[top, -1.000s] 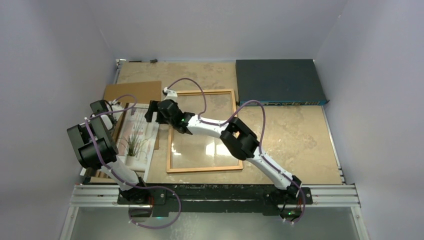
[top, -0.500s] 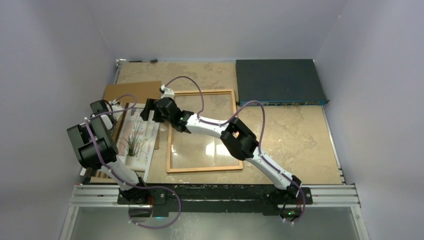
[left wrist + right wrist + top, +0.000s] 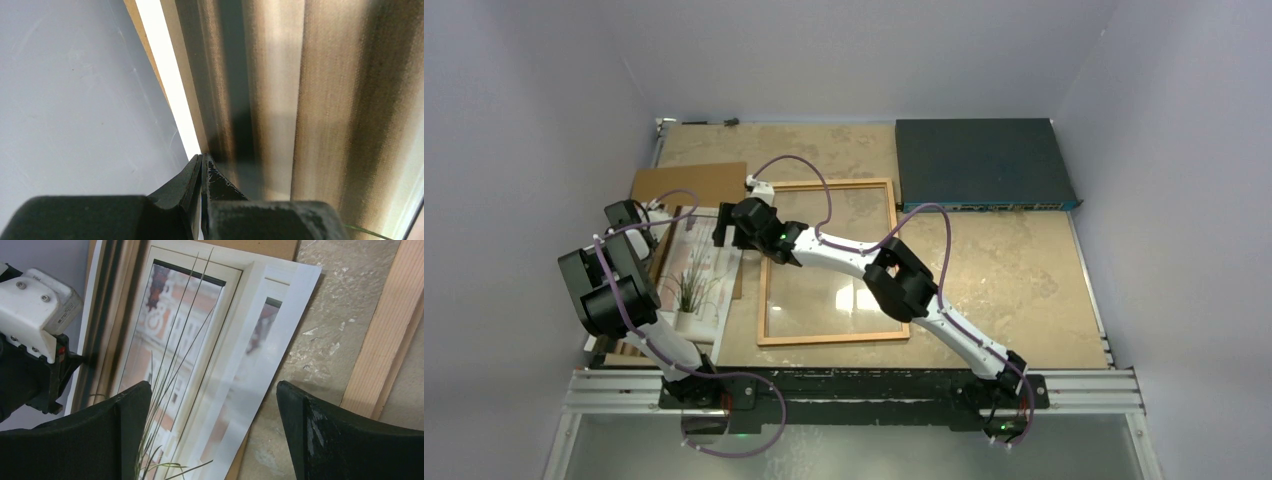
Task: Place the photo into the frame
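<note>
From above, the photo (image 3: 702, 272) lies on the left side of the surface (image 3: 1004, 270), just beside the frame (image 3: 832, 338) and partly over a brown board (image 3: 689, 183). The left claw (image 3: 664, 225) sits at its left edge and the right claw (image 3: 721, 225) hovers over its far right part

Left wrist: the claw (image 3: 201, 162) is pinched tight on the white edge of the photo (image 3: 165, 60)

Right wrist: the claw (image 3: 212, 390) gapes wide above the photo (image 3: 200, 340), holding nothing
</note>
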### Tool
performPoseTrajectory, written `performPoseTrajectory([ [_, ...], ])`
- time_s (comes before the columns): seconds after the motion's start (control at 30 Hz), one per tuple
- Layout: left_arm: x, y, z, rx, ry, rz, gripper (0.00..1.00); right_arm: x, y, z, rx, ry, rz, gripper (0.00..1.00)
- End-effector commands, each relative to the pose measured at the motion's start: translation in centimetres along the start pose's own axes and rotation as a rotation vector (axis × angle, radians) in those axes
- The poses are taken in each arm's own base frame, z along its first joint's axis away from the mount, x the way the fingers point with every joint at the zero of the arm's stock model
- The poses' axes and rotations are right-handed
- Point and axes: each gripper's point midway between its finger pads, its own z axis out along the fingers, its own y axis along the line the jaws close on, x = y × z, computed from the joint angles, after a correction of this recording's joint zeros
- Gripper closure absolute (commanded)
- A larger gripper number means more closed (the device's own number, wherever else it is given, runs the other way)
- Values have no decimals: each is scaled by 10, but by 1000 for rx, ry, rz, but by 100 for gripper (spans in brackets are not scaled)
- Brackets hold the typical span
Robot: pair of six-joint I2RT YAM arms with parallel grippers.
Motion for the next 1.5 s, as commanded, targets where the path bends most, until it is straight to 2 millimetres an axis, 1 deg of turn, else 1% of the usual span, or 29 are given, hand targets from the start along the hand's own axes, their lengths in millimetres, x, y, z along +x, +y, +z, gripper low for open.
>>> performPoseTrajectory([
  [0.0, 17, -73, 8, 272, 29, 22, 100, 31, -14, 6, 28, 79, 6, 1],
  [0.07, 17, -72, 7, 271, 28, 25, 100, 35, -6, 8, -20, 95, 26, 1],
  [0.17, 17, -72, 6, 271, 25, 29, 100, 36, -2, 11, -43, 101, 26, 2],
  [0.37, 16, -72, 7, 273, 23, 30, 100, 29, 4, 10, -65, 84, 31, 2],
  [0.47, 15, -73, 7, 273, 23, 32, 100, 25, 10, 1, -111, 55, 42, 1],
  [0.53, 16, -73, 8, 272, 25, 32, 100, 12, 20, -8, -154, 17, 51, 1],
  [0.6, 16, -73, 8, 271, 26, 34, 100, 4, 29, -16, -207, -6, 60, 1],
  [0.63, 16, -73, 8, 269, 26, 34, 100, 3, 31, -19, -232, -9, 68, 1],
  [0.7, 17, -74, 9, 268, 29, 34, 100, -3, 44, -27, -314, -26, 90, 1],
  [0.83, 17, -73, 9, 266, 31, 34, 100, 0, 53, -31, -408, 9, 136, 2],
  [1.0, 17, -72, 9, 262, 31, 38, 100, 2, 62, -38, -478, 32, 164, 2],
  [1.1, 17, -73, 9, 266, 32, 38, 100, -1, 69, -48, -555, 35, 200, 1],
  [1.23, 17, -73, 10, 264, 33, 37, 100, 0, 81, -65, -707, 82, 295, 1],
  [1.37, 17, -74, 11, 267, 34, 35, 100, 3, 89, -66, -737, 121, 308, 2],
  [1.47, 17, -74, 11, 266, 33, 35, 100, 5, 93, -73, -755, 134, 311, 2],
])
